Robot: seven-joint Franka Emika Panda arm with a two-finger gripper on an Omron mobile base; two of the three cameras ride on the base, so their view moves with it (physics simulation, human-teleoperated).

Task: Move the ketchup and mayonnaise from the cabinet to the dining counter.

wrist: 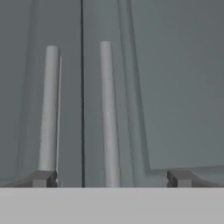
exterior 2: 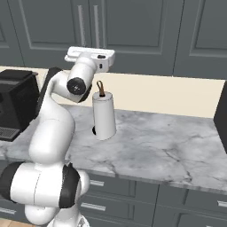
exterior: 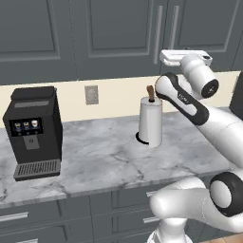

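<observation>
The cabinet is a dark grey wall unit with panelled doors, and both doors are closed. Its two long silver handles stand side by side at the door seam. My gripper is open and empty, raised close in front of these handles. In the hand view the right handle lies between my fingertips and the left handle sits over the left fingertip. The ketchup and the mayonnaise are hidden. The dining counter is out of view.
A white paper-towel roll stands on the marble worktop just below my hand. A black coffee machine sits at the left. A dark block is at the right edge. Drawers run under the worktop.
</observation>
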